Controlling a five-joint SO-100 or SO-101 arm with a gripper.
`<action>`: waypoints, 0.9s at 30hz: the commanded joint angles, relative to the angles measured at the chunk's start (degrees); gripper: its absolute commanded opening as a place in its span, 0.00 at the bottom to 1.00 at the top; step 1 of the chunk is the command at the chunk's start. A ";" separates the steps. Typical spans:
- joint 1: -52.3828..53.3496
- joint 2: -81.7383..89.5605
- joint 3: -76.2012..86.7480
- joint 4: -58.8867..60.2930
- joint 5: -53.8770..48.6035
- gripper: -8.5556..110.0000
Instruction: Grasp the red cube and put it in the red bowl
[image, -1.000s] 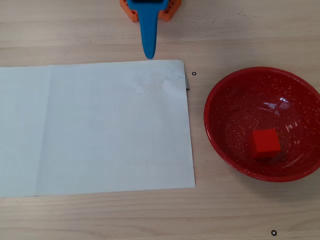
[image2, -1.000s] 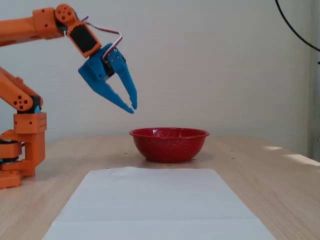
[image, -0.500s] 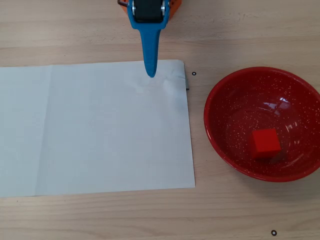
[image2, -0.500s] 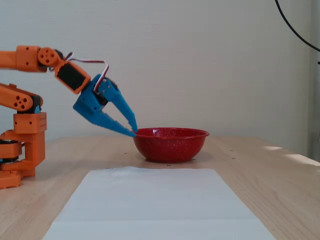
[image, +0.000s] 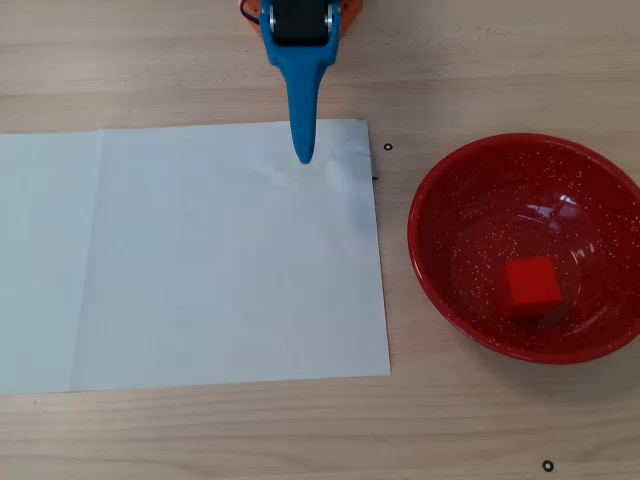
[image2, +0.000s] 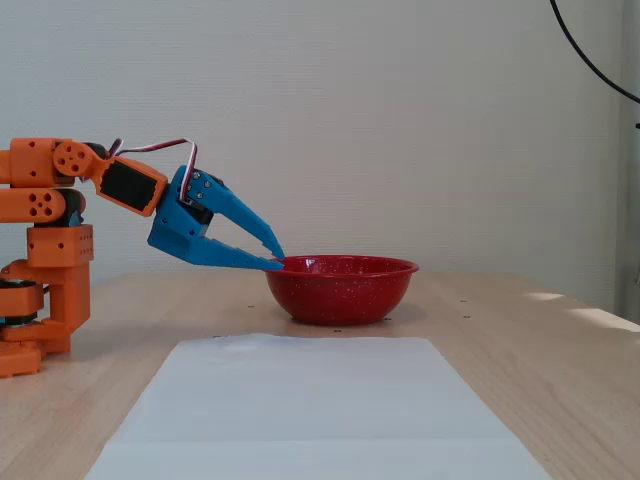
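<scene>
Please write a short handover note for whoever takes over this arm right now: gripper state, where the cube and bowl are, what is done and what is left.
Gripper: nearly closed and empty in the fixed view, held above the table; in the overhead view its tip is over the far edge of the white paper sheet.
Red cube: lying inside the red bowl, slightly off centre.
Red bowl: on the wooden table, to the right of the paper in the overhead view.
Done: cube is in the bowl and released.
Left: nothing visible for placement; perhaps only parking the arm.
</scene>
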 joint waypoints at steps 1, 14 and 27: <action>-1.14 2.55 0.88 4.48 -0.44 0.07; -3.25 7.29 0.88 25.93 -7.56 0.08; -3.08 7.29 0.88 26.54 -8.44 0.08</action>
